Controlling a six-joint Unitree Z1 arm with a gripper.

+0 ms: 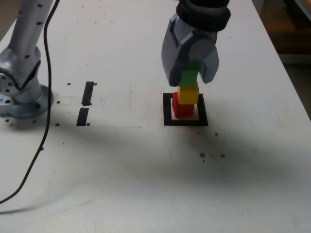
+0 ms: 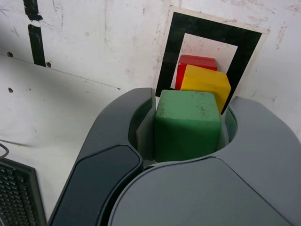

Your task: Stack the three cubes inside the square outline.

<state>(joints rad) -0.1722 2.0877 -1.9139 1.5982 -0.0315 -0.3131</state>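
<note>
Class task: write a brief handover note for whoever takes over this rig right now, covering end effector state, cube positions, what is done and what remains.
End effector: shut on the green cube, held at the top of the stack.
Red cube sits inside the square outline; yellow cube rests on it, slightly offset.
Done: two cubes stacked; green brought above yellow.
Left: confirm green is seated on yellow (contact unclear), open the end effector, withdraw upward without knocking the stack.

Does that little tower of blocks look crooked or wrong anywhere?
Slightly. The yellow cube sits shifted toward the exterior view's right on the red cube, so their edges don't line up. The green cube is between the gripper jaws above them. The stack stands inside the square outline.
</note>
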